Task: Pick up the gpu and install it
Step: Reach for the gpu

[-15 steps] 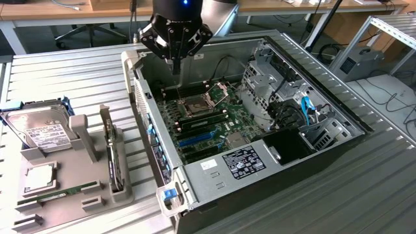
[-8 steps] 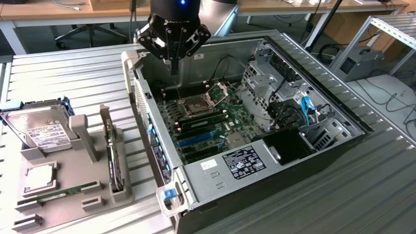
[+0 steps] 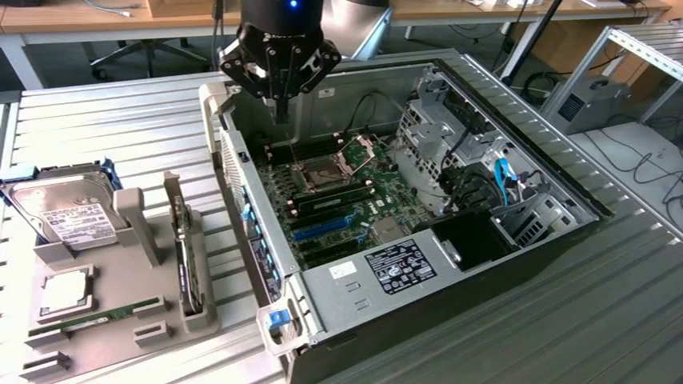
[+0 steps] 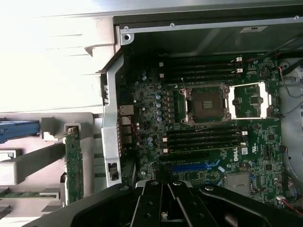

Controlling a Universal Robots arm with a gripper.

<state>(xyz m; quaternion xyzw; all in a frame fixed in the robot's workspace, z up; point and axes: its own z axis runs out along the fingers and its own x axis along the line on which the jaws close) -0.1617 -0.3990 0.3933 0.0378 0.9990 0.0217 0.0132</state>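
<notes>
The gpu (image 3: 188, 258) stands on edge in a slot of the grey holder (image 3: 117, 312) on the exterior view's left, dark with a silver bracket at its far end. In the wrist view its green board (image 4: 74, 164) shows beside the case wall. My gripper (image 3: 281, 110) hangs above the rear corner of the open computer case (image 3: 533, 240), well apart from the gpu. Its fingers (image 4: 152, 203) are shut together with nothing between them. Inside the case lies the motherboard (image 3: 369, 192) with a blue card slot (image 4: 191, 167).
On the holder also sit a silver hard drive (image 3: 64, 212), a processor chip (image 3: 64, 292) and a thin RAM stick (image 3: 96, 320). The case's raised side wall (image 3: 240, 200) stands between the holder and the motherboard. Drive cages and cables (image 3: 481, 176) fill the case's far side.
</notes>
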